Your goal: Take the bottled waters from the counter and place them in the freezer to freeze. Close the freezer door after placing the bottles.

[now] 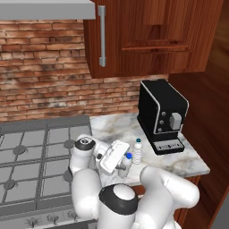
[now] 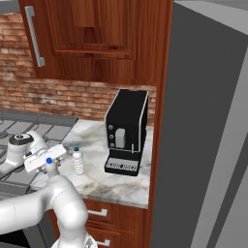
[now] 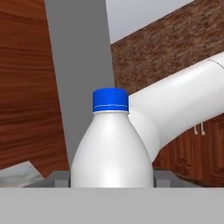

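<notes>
Blue-capped pale plastic bottle (image 3: 111,144) close up in the hand view, upright, clenched by the end effector (image 1: 123,164) on both sides. Low over the white-and-grey veined marble table (image 1: 192,157), near its front edge. Second small clear bottle (image 1: 137,151) upright just beside, between the grip and the black coffee machine (image 1: 161,115). Tall grey freezer (image 2: 203,126) right of the table.

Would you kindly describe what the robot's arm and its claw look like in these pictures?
The arm is glossy white, built of thick rounded segments. Its joints carry dark round caps with pale centres, one large and one smaller near the wrist. The hand block is a flat white box. The claw ends in small dark grey fingers. No cables or lettering are visible.
</notes>
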